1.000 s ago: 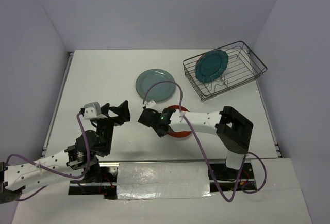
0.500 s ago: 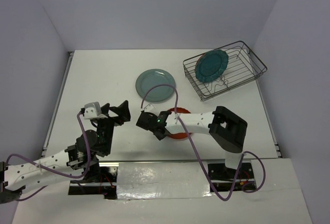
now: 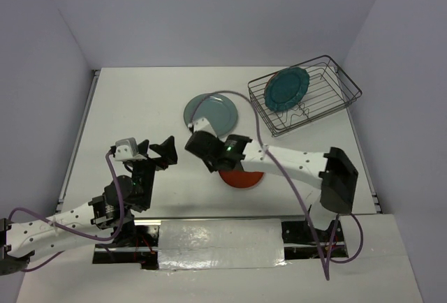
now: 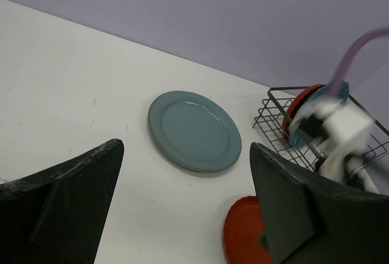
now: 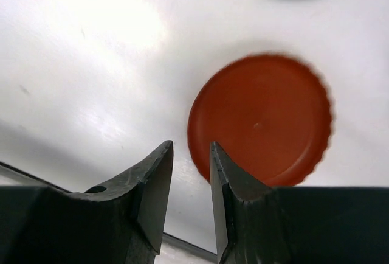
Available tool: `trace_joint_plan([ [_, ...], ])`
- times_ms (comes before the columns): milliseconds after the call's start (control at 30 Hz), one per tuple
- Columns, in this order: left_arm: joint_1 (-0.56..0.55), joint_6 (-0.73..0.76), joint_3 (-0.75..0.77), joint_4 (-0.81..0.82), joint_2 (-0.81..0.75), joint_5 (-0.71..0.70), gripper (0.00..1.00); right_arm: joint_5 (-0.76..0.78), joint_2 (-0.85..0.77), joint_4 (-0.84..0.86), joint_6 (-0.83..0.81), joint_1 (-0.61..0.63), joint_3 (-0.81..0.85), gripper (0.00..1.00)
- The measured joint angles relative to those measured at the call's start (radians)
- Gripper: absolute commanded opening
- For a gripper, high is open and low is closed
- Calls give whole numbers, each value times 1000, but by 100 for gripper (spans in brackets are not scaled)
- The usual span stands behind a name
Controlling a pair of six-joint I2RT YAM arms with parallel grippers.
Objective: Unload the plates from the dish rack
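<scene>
Hovering over the table, the right gripper (image 5: pixel 190 149) shows only a narrow gap between its jaws, with bare tabletop visible through it. It holds nothing. Just beside its tips lies the red-orange plate (image 5: pixel 261 121), flat on the table, well short of the dish rack (image 3: pixel 327 100) and to the rack's near left.

Further out, the grey-green plate (image 3: pixel 209 113) also lies flat, to the left of the rack and apart from the red-orange one. The left gripper (image 3: pixel 158 149) hangs further left again, farthest from the rack, its jaws spread wide and empty.

Still to unload is the teal plate (image 3: pixel 286 88), which stands on edge at the left end of the rack, leaning among the tines. The left wrist view hints at a red-orange rim behind it, though that is too blurred to be sure.

Judging from this, the next reach runs from the right gripper to the far right — and the right arm is the nearer one. The plate's top rim is its free edge. Bare table lies between the flat plates and the rack. The side wall stands close beyond the rack, so room is tighter on that side.
</scene>
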Motion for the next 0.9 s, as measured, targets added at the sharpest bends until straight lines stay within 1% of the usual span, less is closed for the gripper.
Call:
trace_joint_plan([
  [67,0,1,0,1,0,2,97,13,-49,-14,-9,-35,73,38],
  [133,0,2,0,4,5,6,97,23,-94,-15,-13,-103,143,38],
  [200,0,5,0,9,17,9,98,34,-130,-10,-8,-196,201,38],
  [300,0,13,0,11,44,21,98,51,-153,4,22,-366,276,39],
  [400,0,27,0,12,74,38,98,84,-138,6,68,-505,342,49],
  [500,0,30,0,13,98,60,97,103,-68,-5,105,-584,454,49],
  [633,0,32,0,14,118,71,98,121,118,-44,148,-651,687,47],
  [733,0,32,0,15,125,79,98,136,260,-65,177,-694,818,47],
  [800,0,32,0,17,126,84,98,132,324,-71,192,-732,835,46],
  [900,0,32,0,19,134,87,98,115,381,-82,215,-802,814,45],
])
